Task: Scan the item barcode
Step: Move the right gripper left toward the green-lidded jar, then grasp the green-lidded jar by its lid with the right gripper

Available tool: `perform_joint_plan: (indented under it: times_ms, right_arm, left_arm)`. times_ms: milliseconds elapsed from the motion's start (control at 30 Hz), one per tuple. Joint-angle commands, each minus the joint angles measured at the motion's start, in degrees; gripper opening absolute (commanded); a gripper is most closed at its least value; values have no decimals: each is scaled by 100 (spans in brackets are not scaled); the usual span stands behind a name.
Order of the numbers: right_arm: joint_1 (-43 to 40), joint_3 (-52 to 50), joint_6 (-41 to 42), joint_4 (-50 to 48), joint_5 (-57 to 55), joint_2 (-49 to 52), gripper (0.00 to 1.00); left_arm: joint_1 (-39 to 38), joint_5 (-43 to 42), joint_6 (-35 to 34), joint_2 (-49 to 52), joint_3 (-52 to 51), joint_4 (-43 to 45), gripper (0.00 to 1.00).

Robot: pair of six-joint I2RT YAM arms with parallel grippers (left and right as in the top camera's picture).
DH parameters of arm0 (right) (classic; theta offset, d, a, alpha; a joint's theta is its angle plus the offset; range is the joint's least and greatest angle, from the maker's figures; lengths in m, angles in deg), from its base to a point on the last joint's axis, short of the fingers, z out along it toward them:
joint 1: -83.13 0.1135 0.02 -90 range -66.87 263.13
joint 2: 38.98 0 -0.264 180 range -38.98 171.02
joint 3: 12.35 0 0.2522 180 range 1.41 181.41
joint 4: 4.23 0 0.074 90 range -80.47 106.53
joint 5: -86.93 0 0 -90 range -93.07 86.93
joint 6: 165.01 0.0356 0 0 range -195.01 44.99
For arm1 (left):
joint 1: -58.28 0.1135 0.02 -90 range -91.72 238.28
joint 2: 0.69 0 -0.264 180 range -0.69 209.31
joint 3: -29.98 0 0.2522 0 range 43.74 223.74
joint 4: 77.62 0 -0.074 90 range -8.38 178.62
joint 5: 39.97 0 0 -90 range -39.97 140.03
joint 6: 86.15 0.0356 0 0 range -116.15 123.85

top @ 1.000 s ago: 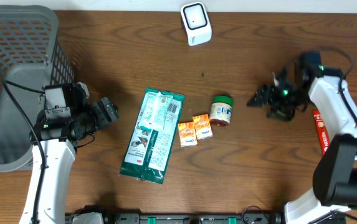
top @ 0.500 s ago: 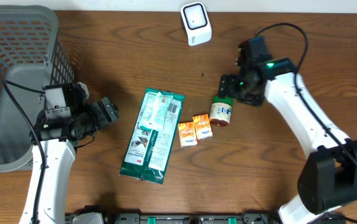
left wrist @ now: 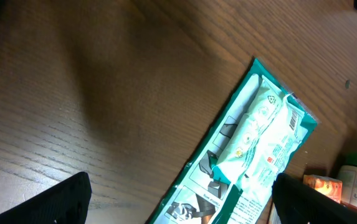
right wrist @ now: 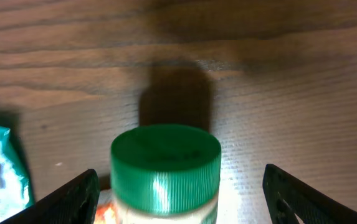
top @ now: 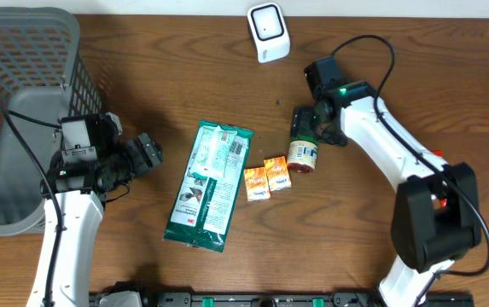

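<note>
Brown wooden table (top: 398, 51) carries a grey mesh plastic basket (top: 22, 51) at its left. A flat green-and-white plastic packet (top: 208, 188) lies mid-table. The left gripper (top: 146, 153) is just left of it, jaws spread wide and empty. A white boxy scanner (top: 268, 32) sits at the far edge. The small green-lidded jar (right wrist: 166, 165) sits just right of two small orange cartons (top: 266, 179). The right gripper (right wrist: 179, 190) has its fingers wide apart on either side of the jar's lid.
</note>
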Motion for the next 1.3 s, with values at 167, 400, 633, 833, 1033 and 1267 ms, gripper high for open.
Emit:
perform_joint_plan:
  times_ms: [167,400,633,833,1033,1267]
  right_arm:
    - [68,15,90,-55,-96,595,81]
    - [90,13,87,-15,35,793,81]
    - [4,20,-221,-44,61,791,79]
    - [-90,20,-1429,-109,914,791,79]
    - [-164,20,-1414,-125,953,791,77]
    - [-262,20,-1128,-109,933,791,78]
  left_arm:
    - [52,79,-72,26,35,-15,93]
    - [52,76,-72,26,35,-15,93]
    - [52,79,-72,26,35,-15,93]
    - [52,79,-72,26,35,-15,93]
    - [52,79,-72,26,35,-15,93]
    - [52,79,-72,26,35,-15,93]
